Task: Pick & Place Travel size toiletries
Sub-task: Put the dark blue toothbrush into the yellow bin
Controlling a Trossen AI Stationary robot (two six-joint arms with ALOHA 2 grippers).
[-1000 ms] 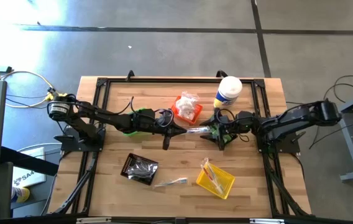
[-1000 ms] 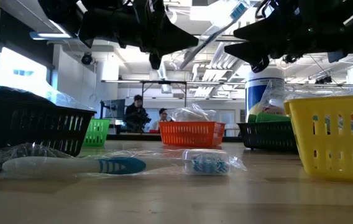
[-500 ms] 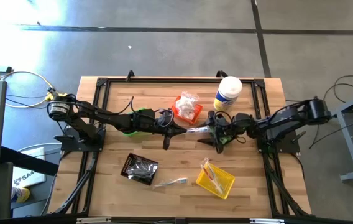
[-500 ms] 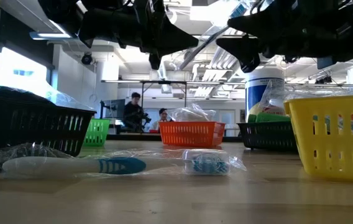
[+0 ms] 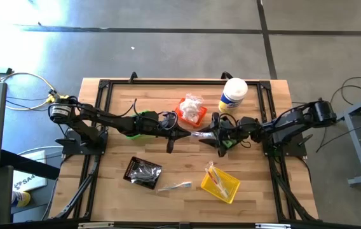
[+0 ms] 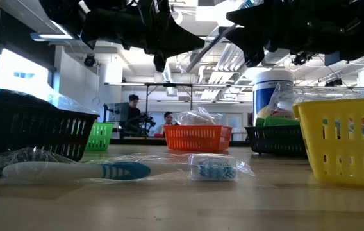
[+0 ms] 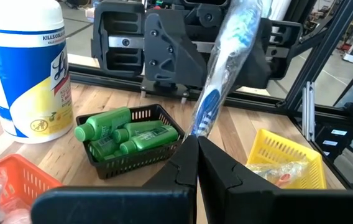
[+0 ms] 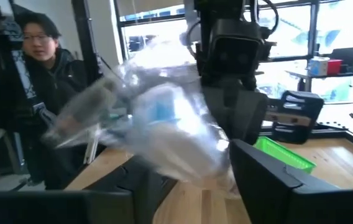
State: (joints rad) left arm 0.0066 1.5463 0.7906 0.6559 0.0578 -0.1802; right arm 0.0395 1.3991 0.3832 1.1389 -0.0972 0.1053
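Above table centre, left fingers [image 7: 196,163] pinching wrapped toothbrush [image 7: 223,65]

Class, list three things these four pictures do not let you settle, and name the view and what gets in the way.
- Right pincer: whether it grips the wrapped toothbrush; high view too small, right wrist view blurred.
- Black bin: contents too small in the high view; its wall hides them in the low view.
- Orange bin: its wall hides the lower contents in the low view.
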